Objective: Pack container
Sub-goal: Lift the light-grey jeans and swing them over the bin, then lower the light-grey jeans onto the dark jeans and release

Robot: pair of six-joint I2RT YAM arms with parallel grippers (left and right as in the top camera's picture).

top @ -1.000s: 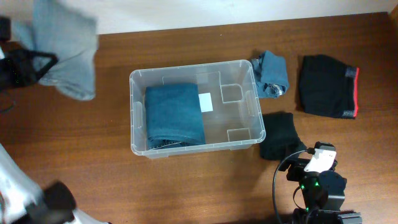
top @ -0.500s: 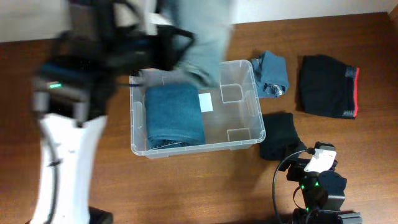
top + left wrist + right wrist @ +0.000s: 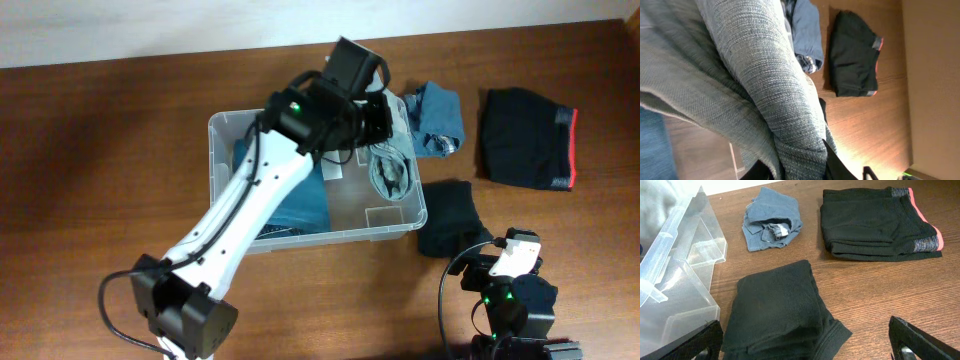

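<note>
- Container [image 3: 216, 190]: clear rectangular bin, rounded rim, table centre; middle partly hidden by left arm [image 3: 240, 210].
- Left gripper [image 3: 795, 170]: clenched on grey knit garment [image 3: 765, 75]; fingertips cut off.
- Right gripper [image 3: 805, 344]: spread open.

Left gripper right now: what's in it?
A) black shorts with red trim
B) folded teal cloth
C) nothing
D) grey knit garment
D: in the left wrist view the left gripper is closed on a grey knit garment, and the overhead view shows that cloth hanging down into the container.
</note>
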